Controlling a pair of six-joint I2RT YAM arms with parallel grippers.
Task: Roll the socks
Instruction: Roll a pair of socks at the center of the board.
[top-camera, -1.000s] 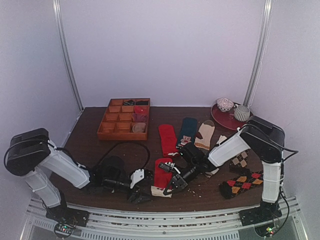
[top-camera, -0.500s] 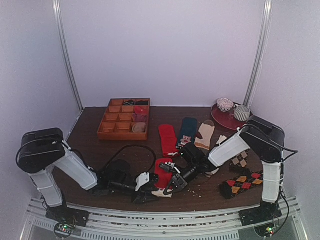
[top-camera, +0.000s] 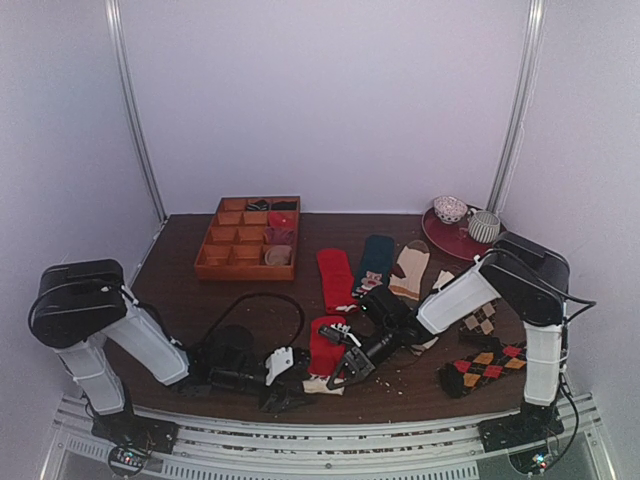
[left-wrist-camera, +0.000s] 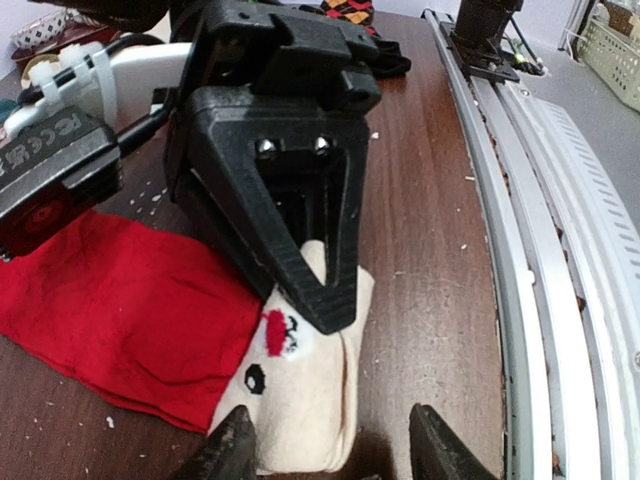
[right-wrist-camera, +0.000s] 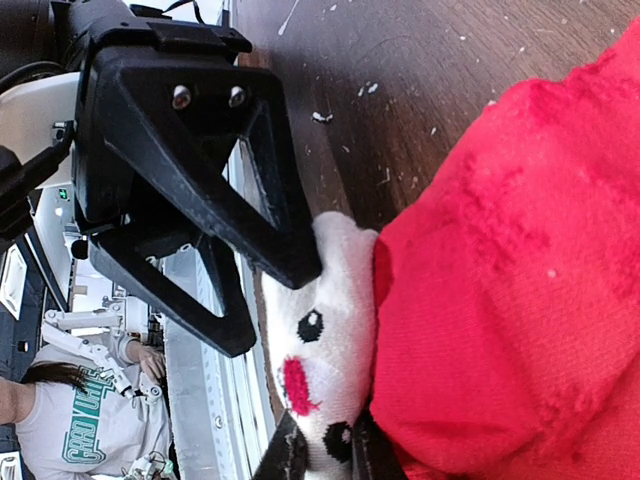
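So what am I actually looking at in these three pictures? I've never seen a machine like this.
These are two white-and-black robot arms, left and right, bolted at the near edge of a dark wooden table. One picture looks down from above and behind them. The other two come from a camera on each wrist, showing its own fingertips and the other arm's pincer, the end effector. Nearest the arms lies a red fabric sock with a cream patterned end. The right end effector is closed on that cream end; the left end effector is open beside it, gripping nothing. Elsewhere lie another red sock, a dark teal sock, a beige patterned sock and argyle socks, plus an orange wooden compartment tray.
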